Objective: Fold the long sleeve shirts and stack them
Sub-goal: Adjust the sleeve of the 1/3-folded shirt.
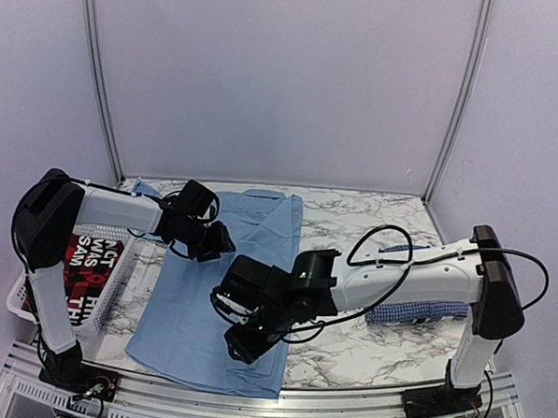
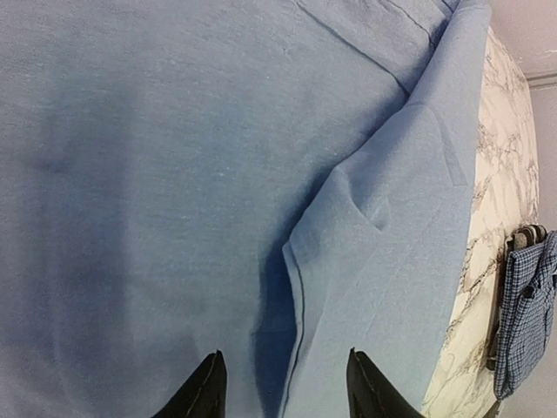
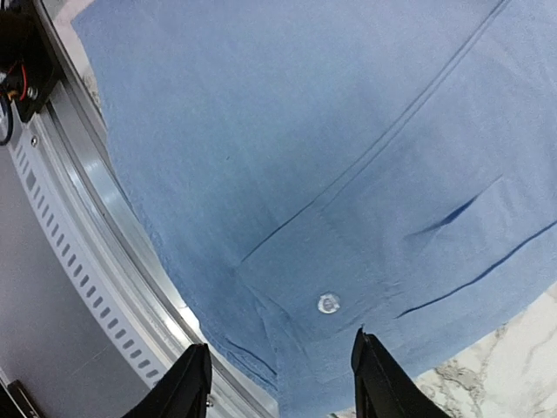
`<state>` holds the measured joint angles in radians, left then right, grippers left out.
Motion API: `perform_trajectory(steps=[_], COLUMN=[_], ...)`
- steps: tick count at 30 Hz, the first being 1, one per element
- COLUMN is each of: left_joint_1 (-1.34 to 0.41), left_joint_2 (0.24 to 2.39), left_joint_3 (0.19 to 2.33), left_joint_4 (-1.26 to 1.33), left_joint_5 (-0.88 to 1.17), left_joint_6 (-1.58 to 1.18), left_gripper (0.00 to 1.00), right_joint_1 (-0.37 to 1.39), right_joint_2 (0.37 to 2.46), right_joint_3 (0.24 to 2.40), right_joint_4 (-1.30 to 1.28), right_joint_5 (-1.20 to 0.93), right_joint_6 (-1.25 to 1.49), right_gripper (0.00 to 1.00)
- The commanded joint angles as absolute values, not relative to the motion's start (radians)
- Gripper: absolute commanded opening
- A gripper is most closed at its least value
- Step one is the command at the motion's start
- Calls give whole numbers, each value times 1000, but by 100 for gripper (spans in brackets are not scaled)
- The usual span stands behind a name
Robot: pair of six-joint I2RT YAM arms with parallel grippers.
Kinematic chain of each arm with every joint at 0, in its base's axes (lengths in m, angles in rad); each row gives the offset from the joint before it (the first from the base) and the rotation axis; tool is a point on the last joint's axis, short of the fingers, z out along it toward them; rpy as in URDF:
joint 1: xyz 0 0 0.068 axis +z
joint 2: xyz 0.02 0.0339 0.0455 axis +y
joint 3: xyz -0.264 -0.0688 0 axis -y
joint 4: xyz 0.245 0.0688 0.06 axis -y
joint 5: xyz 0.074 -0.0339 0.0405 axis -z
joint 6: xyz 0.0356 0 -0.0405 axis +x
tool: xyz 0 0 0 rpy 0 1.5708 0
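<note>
Plain light blue cloth shirt [image 1: 184, 326] flat centre-left, hem at bottom edge of white marble table [image 1: 372, 219], left gripper [image 2: 284, 370] and right gripper [image 3: 282, 344] parted above it, bare marble upper right

light blue shirt [image 1: 208, 308] is soft matt woven cloth, smooth between stitched seams, and its small button [image 3: 328, 303] gleams like glossy plastic. the table [image 1: 372, 223] under it shows a polished marble-look top, white with grey veins, with a rail [image 3: 104, 209] of bare brushed metal along the near edge. checked shirt [image 1: 414, 311] by the right edge, matt cloth too; basket [image 1: 115, 271] at the left edge, white plastic mesh.
</note>
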<state>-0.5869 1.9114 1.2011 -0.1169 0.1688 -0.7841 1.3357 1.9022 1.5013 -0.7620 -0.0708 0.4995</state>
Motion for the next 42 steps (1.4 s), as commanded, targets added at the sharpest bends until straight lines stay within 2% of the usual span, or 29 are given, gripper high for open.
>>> perform_trajectory(steps=[1, 9, 12, 19, 32, 37, 42], left_joint_1=[-584, -583, -583, -578, -565, -565, -565], left_joint_2=[1785, 1823, 1864, 1947, 2013, 2027, 2021], left_joint_3=[1142, 1173, 1202, 1261, 1240, 1231, 1221], left_joint_4=[-136, -134, -114, -70, 117, 123, 111], left_joint_5=[104, 122, 135, 124, 165, 164, 162], left_joint_6=[-746, -698, -709, -730, -858, -876, -873], left_gripper=[47, 42, 38, 38, 42, 35, 23], right_joint_1=[1224, 860, 745, 532, 414, 413, 413], right_joint_2=[1783, 1732, 1768, 1938, 2342, 2422, 2457], right_joint_3=[1468, 1335, 1329, 1416, 1820, 1899, 1915], right_joint_4=[-672, -298, -158, 25, 10, 5, 18], right_joint_5=[-5, 10, -55, -255, -506, -542, -569], right_joint_6=[510, 477, 443, 425, 431, 444, 465], right_gripper=[52, 54, 54, 58, 59, 59, 58])
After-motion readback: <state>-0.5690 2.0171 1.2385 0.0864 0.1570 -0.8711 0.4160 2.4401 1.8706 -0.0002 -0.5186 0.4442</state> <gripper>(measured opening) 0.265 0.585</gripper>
